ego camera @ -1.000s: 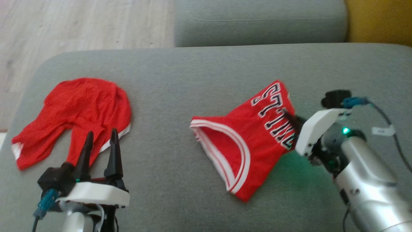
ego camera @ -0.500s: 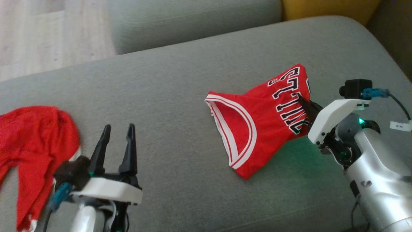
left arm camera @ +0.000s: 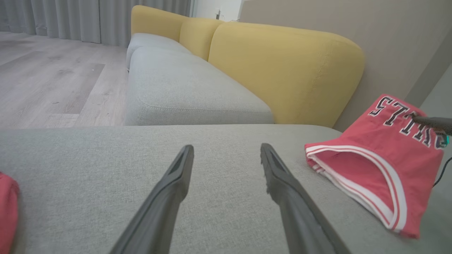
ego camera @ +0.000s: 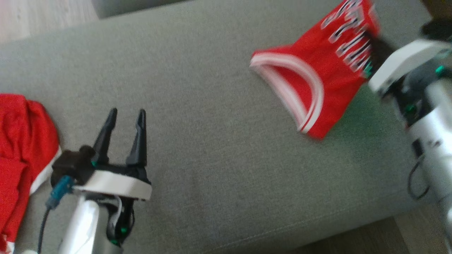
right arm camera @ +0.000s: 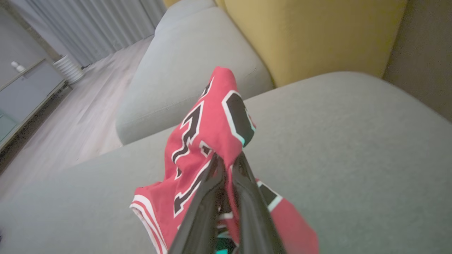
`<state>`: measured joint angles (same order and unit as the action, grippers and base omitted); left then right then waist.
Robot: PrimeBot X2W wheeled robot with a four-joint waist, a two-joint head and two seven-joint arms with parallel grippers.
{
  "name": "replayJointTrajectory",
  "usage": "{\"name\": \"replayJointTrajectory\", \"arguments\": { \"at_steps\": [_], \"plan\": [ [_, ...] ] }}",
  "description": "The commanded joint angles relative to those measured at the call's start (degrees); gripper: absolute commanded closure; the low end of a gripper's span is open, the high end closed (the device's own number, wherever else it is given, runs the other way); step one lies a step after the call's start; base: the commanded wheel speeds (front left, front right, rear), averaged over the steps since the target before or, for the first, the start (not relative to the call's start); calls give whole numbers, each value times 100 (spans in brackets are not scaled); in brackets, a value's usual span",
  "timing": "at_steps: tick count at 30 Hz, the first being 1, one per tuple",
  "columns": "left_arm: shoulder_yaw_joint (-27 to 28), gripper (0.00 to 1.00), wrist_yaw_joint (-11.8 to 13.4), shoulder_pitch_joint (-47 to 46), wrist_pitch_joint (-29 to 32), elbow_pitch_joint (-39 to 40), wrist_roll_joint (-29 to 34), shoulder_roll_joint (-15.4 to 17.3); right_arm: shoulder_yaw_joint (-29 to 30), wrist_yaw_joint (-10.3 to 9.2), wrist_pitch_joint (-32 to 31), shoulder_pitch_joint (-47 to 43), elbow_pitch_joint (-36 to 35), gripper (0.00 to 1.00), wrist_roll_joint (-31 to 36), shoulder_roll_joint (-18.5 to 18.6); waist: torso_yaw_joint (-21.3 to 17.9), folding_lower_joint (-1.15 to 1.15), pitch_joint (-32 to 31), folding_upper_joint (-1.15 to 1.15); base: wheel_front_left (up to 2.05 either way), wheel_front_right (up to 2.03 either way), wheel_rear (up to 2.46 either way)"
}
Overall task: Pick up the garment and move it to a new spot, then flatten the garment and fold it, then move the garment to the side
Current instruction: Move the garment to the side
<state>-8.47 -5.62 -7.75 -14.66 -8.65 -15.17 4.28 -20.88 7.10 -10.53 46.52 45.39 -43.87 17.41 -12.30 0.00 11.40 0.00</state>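
The garment, a red jersey (ego camera: 317, 70) with white trim and black lettering, hangs bunched from my right gripper (ego camera: 372, 37) at the upper right of the head view, its lower end trailing on the grey cushion (ego camera: 212, 106). The right wrist view shows that gripper (right arm camera: 226, 157) shut on a fold of the jersey (right arm camera: 208, 120). My left gripper (ego camera: 126, 113) hovers open over bare cushion at the lower left, holding nothing. From the left wrist, the open gripper (left arm camera: 226, 150) points past the jersey (left arm camera: 385, 169) lying to its right.
A second red garment (ego camera: 21, 134) lies crumpled at the cushion's left end. Yellow backrests (left arm camera: 282, 63) and another grey seat (left arm camera: 183, 91) stand beyond. Wooden floor (ego camera: 35, 17) lies past the far edge, and the near cushion edge drops away at the lower right (ego camera: 388, 240).
The head camera has swung, shifting the whole picture. My right gripper has carried the jersey further right and away from the other red garment. The left gripper stays open.
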Motion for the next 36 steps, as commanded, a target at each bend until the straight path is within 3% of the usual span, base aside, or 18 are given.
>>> {"name": "replayJointTrajectory", "arguments": {
  "at_steps": [1, 7, 17, 18, 19, 27, 36],
  "plan": [
    [191, 0, -22, -348, -33, 199, 64, 161, 79, 39, 196, 437, 6, 100, -15, 143, -6, 0, 397, 0, 0, 0, 0],
    [193, 0, -31, -530, -13, 215, 99, 316, 394, 39, 663, 1054, 747, 100, 81, 351, -52, 0, 724, 0, 0, 0, 0],
    [200, 0, 14, -619, 38, 283, 83, 420, 654, 39, 919, 1513, 1814, 100, 282, 337, -99, 0, 894, 0, 0, 0, 0],
    [197, 0, 22, -625, 40, 281, 80, 420, 658, 39, 937, 1540, 1879, 77, 297, 311, -100, 0, 896, 0, 0, 0, 0],
    [192, 0, 29, -627, 40, 275, 76, 418, 653, 39, 950, 1564, 1948, 0, 324, 294, -98, 0, 889, 0, 0, 0, 0],
    [272, 0, 61, -589, 9, 207, -86, 338, 463, 39, 1181, 1670, 2179, 0, 630, 261, 1, 0, 597, 0, 0, 0, 0],
    [539, 0, 197, -342, -27, 164, -192, 250, 211, 39, 1626, 1340, 1139, 0, 340, 101, 208, 0, -193, 0, 0, 0, 0]
  ]
}}
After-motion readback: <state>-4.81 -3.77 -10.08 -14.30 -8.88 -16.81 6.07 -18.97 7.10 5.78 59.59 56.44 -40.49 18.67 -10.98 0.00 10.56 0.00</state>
